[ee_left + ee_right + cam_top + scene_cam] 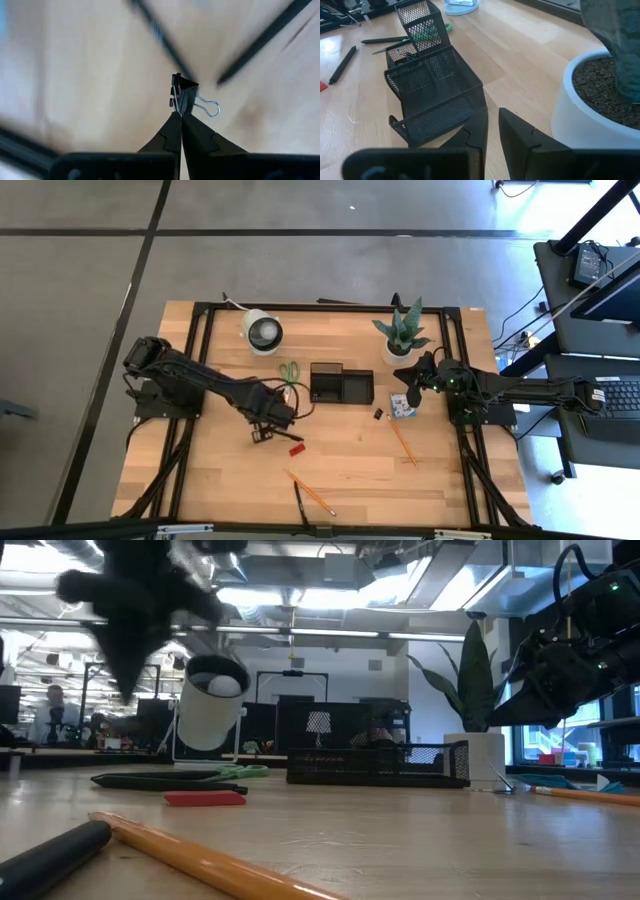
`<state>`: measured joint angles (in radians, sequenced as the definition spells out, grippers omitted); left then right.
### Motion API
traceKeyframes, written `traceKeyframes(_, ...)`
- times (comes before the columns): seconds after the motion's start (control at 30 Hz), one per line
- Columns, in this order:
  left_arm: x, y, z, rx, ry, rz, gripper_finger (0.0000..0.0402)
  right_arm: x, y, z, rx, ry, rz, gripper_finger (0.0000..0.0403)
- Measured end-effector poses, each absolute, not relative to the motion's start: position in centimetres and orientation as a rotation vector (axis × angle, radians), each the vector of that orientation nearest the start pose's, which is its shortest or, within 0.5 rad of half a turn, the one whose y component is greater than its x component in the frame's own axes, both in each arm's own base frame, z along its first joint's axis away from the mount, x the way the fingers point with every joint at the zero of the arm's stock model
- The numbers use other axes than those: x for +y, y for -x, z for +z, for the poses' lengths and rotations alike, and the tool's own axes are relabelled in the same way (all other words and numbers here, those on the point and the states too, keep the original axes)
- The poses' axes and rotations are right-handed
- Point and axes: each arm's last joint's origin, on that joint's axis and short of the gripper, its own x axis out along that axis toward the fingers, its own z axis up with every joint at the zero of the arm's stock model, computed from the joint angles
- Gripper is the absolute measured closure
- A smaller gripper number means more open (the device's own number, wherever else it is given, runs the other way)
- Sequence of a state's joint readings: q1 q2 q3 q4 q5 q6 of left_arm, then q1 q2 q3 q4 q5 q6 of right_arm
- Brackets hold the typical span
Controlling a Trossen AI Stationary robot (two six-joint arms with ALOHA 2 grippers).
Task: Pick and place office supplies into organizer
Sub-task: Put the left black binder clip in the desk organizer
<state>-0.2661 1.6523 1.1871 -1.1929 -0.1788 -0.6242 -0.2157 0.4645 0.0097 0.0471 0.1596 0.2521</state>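
Now the left gripper [179, 114] has its fingers pinching a small black binder clip [183, 93] by its folded metal body, so the shiny wire loop sticks out free. It holds the clip above the wooden tabletop [350, 470], at about eight o'clock from the organizer [341, 383], probably to carry it there. The organizer is a low black box of wire mesh with small compartments. The right gripper [492, 125] waits at three o'clock from the organizer, fingers a little apart and holding nothing, near the round white plant pot [600, 110]. Long orange pencils [310, 492] and a flat red block [296, 449] lie loose on the smooth wood.
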Motion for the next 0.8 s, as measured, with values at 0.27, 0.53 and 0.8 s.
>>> traceKeyframes(0.27,-6.3,-31.4,22.8,1.15,-0.166,0.223,0.04,-3.0,-11.5,13.0,0.362,-0.256,-0.42,0.0352)
traceKeyframes(0.53,-4.1,-33.5,22.9,0.97,-0.195,0.204,0.04,-3.0,-11.5,12.9,0.371,-0.236,-0.416,0.0352)
traceKeyframes(0.8,-1.9,-33.7,21.4,0.915,-0.191,0.223,0.04,-3.0,-11.5,12.9,0.371,-0.235,-0.416,0.0352)
